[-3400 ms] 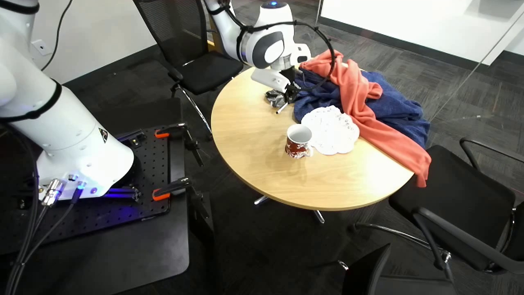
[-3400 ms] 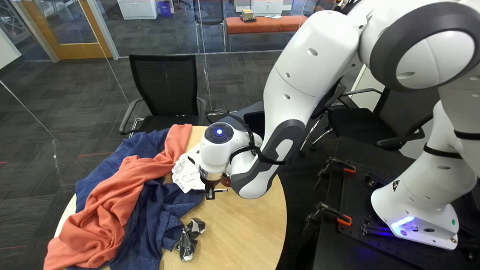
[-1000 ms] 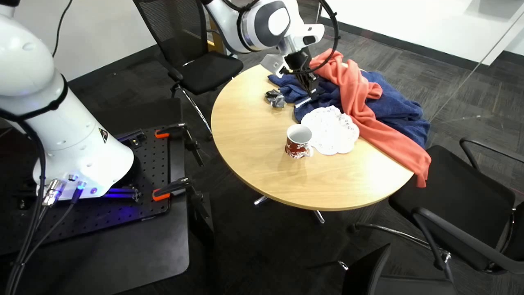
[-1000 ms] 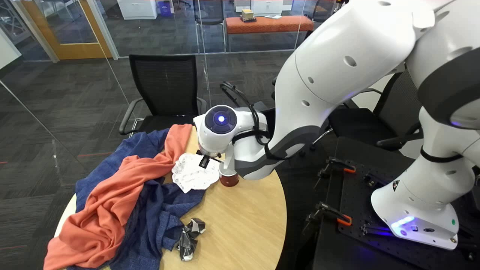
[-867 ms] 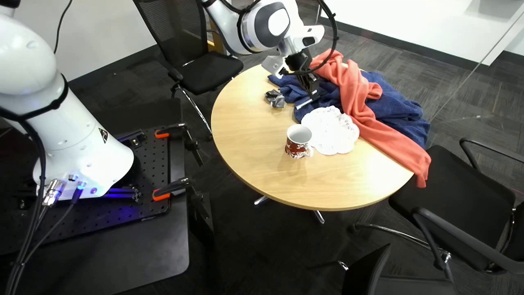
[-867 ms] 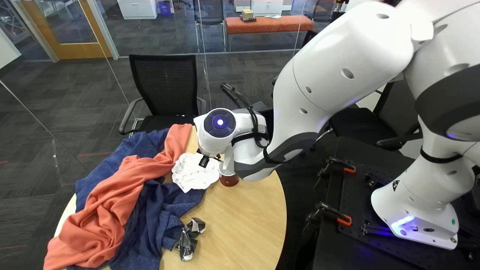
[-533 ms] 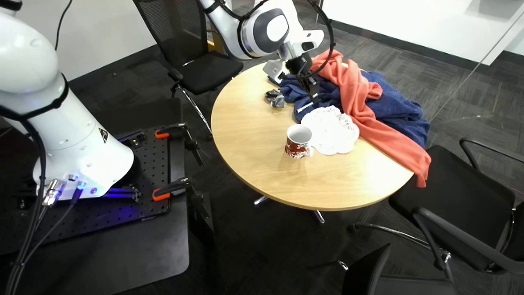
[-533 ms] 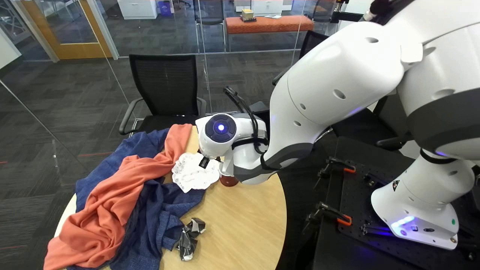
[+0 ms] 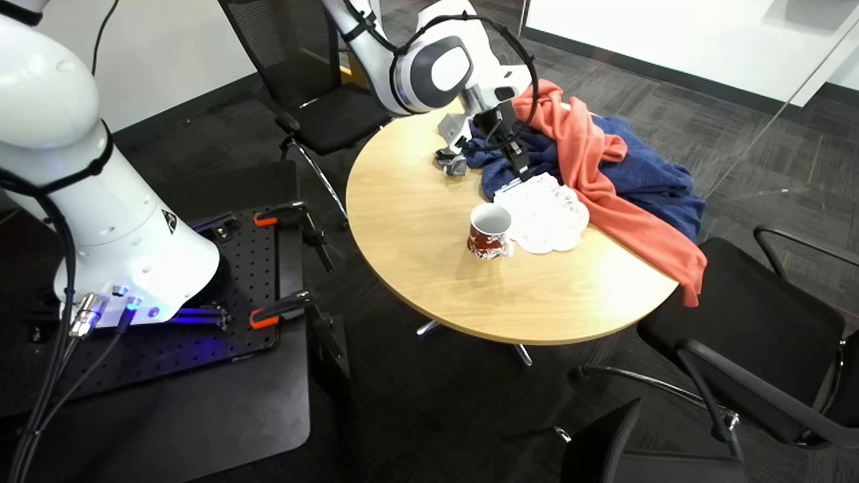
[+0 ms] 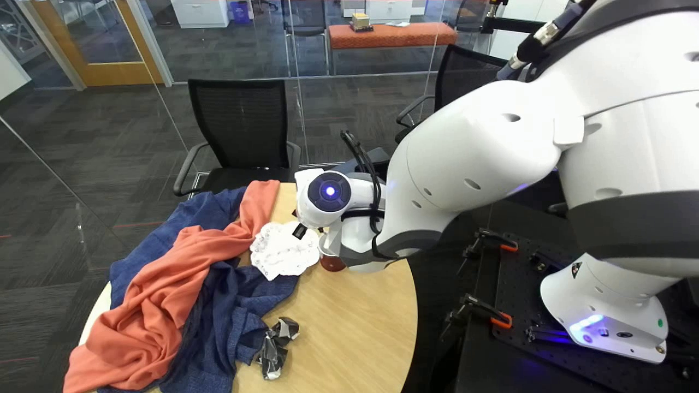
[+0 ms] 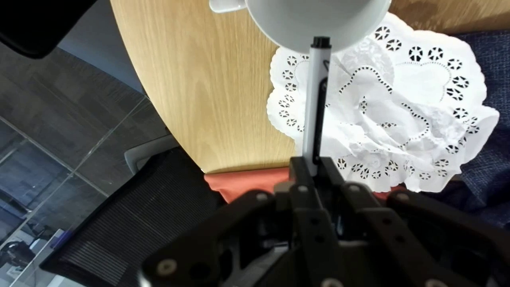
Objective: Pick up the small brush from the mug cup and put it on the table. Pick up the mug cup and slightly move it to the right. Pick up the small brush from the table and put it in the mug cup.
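Note:
The small brush (image 11: pixel 314 99) is a slender white stick with black marks and a black end. My gripper (image 11: pixel 312 165) is shut on its near end and holds it at a slant in the air. Its black end overlaps the mug's edge in the wrist view. In an exterior view the gripper (image 9: pixel 525 176) and brush (image 9: pixel 508 186) are beyond the mug, at the doily's far edge. The mug cup (image 9: pixel 490 231), dark red with white pattern, stands upright on the table (image 9: pixel 416 221); its pale inside shows in the wrist view (image 11: pixel 318 20). The arm partly covers the mug in an exterior view (image 10: pixel 332 263).
A white lace doily (image 9: pixel 547 218) lies beside the mug. Blue denim cloth (image 9: pixel 644 168) and an orange cloth (image 9: pixel 594 161) cover the table's far side. A crumpled black-and-silver wrapper (image 10: pixel 276 349) lies on the table. Chairs (image 10: pixel 240 131) stand around the table.
Over about three seconds my gripper swung with the brush from near the wrapper to over the doily's edge. In the last second it sank and came closer to the mug. The mug has not moved.

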Robot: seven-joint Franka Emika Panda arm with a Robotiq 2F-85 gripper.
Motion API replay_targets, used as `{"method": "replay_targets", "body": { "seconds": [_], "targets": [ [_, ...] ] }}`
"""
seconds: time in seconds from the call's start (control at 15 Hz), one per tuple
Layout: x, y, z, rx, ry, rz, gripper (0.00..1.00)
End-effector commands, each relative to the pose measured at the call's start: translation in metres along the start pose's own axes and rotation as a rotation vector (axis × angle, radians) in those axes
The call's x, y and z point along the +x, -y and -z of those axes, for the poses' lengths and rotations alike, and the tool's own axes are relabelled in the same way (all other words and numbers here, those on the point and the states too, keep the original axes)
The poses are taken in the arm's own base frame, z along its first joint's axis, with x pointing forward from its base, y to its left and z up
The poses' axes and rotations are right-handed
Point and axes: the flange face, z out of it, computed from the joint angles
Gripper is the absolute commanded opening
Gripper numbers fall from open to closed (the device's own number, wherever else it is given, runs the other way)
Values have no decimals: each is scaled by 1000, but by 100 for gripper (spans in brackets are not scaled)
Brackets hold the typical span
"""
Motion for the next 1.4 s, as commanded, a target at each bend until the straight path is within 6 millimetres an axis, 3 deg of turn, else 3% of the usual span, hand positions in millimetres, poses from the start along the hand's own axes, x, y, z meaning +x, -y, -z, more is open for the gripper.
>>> {"method": "replay_targets", "body": {
  "seconds": [0.0, 1.33],
  "targets": [
    [-5, 2, -2, -42, -41, -17, 3],
    [-38, 17, -29, -168, -80, -41, 3]
  ]
}}
